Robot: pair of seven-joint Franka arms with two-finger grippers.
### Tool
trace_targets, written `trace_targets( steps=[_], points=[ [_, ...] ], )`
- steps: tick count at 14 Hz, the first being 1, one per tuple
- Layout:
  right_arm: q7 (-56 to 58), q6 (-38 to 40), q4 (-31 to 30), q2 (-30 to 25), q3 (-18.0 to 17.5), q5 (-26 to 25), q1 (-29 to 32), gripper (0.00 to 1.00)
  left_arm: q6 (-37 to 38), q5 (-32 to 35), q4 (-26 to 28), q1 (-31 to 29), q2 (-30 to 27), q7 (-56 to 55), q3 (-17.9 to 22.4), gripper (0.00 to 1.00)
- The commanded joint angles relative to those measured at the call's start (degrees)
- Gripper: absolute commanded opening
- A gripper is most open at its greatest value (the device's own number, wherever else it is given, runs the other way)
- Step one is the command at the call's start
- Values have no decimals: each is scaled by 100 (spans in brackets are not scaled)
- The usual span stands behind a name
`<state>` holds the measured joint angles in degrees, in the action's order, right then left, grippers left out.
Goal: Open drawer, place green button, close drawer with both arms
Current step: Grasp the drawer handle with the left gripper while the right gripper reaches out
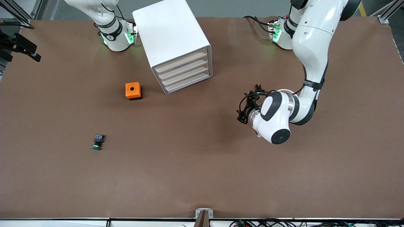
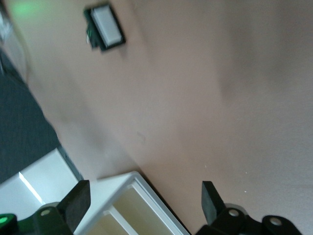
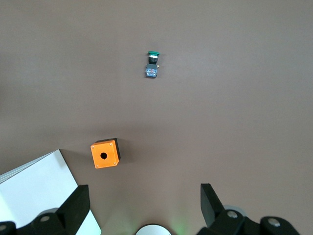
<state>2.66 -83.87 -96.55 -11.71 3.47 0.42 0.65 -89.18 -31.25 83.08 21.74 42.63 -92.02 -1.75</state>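
Front view: my left gripper hangs over bare table before the closed drawer cabinet; the button lies nearer the camera than the orange box.

Left wrist view: my fingers stand apart.

Right wrist view: my right gripper, fingers apart, hangs well away from the button.

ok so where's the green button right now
In the front view the button lies on the table toward the right arm's end, nearer the front camera than the orange box, apart from it and untouched by either gripper.
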Motion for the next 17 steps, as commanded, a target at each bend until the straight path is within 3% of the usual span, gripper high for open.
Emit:
trace_targets(
  steps=[1, 4, 6, 12, 14, 17],
  points=[
    [6, -15, -83, -77, 5, -43, -38, 100, 68, -696, -187, 67, 149, -605, 8, 100],
    [-20, -24, -31, 720, -4, 36, -126, 100, 68, -1294, -240, 278, 376, -1473, -10, 100],
    [23, -67, 337, 1162, 5, 54, -143, 100, 76, -1428, -266, 314, 570, -1958, -176, 100],
    [15, -1471, 541, 2619, 57, -8, 84, 100, 94, -1717, -354, 366, 852, -2873, -730, 100],
    [15, -2199, 550, 2779, 58, 37, 234, 100, 103, -1832, -346, 515, 913, -2935, -748, 100],
    [-343, -2519, 471, 2955, 58, 37, 156, 100, 164, -1868, -310, 735, 1019, -2944, -748, 100]
  ],
)
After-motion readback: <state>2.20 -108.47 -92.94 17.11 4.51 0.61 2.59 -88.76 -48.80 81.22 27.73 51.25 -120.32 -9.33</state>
